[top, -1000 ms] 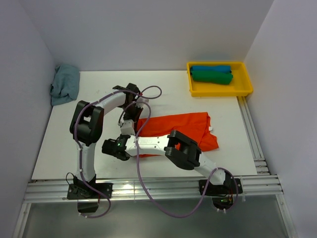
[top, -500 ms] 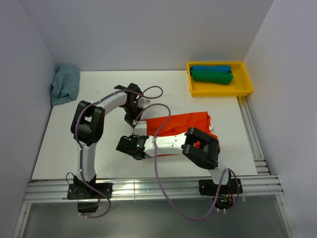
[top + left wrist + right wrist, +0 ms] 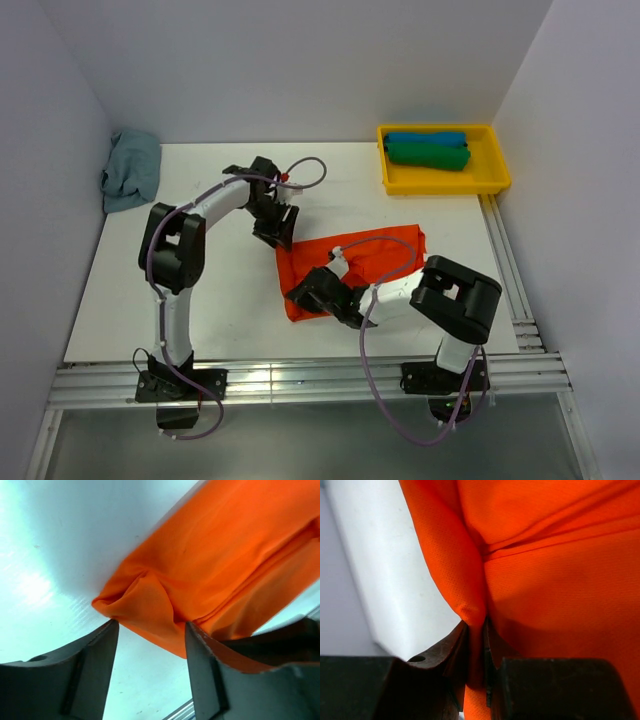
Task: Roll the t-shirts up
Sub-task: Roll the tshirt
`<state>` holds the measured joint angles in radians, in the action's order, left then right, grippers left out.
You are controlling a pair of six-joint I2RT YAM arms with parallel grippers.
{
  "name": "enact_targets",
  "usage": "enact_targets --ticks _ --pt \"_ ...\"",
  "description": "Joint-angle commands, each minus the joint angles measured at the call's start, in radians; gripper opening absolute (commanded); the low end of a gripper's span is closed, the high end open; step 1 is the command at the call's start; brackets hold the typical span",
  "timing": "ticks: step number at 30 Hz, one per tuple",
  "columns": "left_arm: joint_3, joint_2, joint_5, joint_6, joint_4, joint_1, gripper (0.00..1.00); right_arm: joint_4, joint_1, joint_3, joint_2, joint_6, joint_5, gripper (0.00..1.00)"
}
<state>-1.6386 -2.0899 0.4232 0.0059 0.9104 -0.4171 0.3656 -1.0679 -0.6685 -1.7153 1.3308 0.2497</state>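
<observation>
**Left end effector** (image 3: pixel 275 228): jaws wide, with a bunched corner of the orange t-shirt (image 3: pixel 395 260) lying loose between its fingers (image 3: pixel 95 655).

**Right end effector** (image 3: pixel 476 625): jaws narrow, pinching a fold of the same shirt. The rest of the shirt was spread on the counter (image 3: pixel 200 300) beyond it.

**Blue t-shirt** (image 3: pixel 425 138) and **green t-shirt** (image 3: pixel 428 155): both lay rolled in a yellow tray (image 3: pixel 445 186), well apart from both end effectors.
</observation>
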Motion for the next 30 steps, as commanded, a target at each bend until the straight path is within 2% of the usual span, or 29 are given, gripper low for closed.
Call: enact_targets --ticks 1,5,9,12,16,21,24,27,28,30 --pt "0.003 0.109 0.115 0.009 -0.097 0.049 0.63 0.294 0.028 0.125 0.005 0.134 -0.116 0.20" --pt "0.104 0.158 0.218 0.032 -0.151 0.089 0.63 0.476 0.049 0.194 -0.068 0.234 -0.159 0.19" --pt "0.203 0.169 0.252 0.057 -0.200 0.106 0.63 0.707 0.060 0.253 -0.153 0.313 -0.196 0.17" --pt "0.279 0.166 0.264 0.051 -0.258 0.109 0.63 0.818 0.065 0.271 -0.217 0.363 -0.210 0.16" --pt "0.342 0.136 0.292 0.032 -0.324 0.104 0.63 0.866 0.063 0.276 -0.262 0.387 -0.216 0.16" --pt "0.347 0.107 0.282 0.003 -0.364 0.092 0.62 0.857 0.065 0.282 -0.257 0.384 -0.210 0.16" --pt "0.320 0.099 0.250 -0.043 -0.361 0.077 0.56 0.842 0.066 0.271 -0.256 0.374 -0.213 0.16" --pt "0.303 0.090 0.213 -0.049 -0.335 0.061 0.35 0.813 0.065 0.259 -0.256 0.363 -0.219 0.19" --pt "0.289 0.085 0.197 -0.049 -0.317 0.052 0.23 0.794 0.065 0.253 -0.248 0.345 -0.225 0.20" --pt "0.272 0.079 0.158 -0.038 -0.292 0.040 0.08 0.710 0.066 0.235 -0.225 0.314 -0.225 0.26"
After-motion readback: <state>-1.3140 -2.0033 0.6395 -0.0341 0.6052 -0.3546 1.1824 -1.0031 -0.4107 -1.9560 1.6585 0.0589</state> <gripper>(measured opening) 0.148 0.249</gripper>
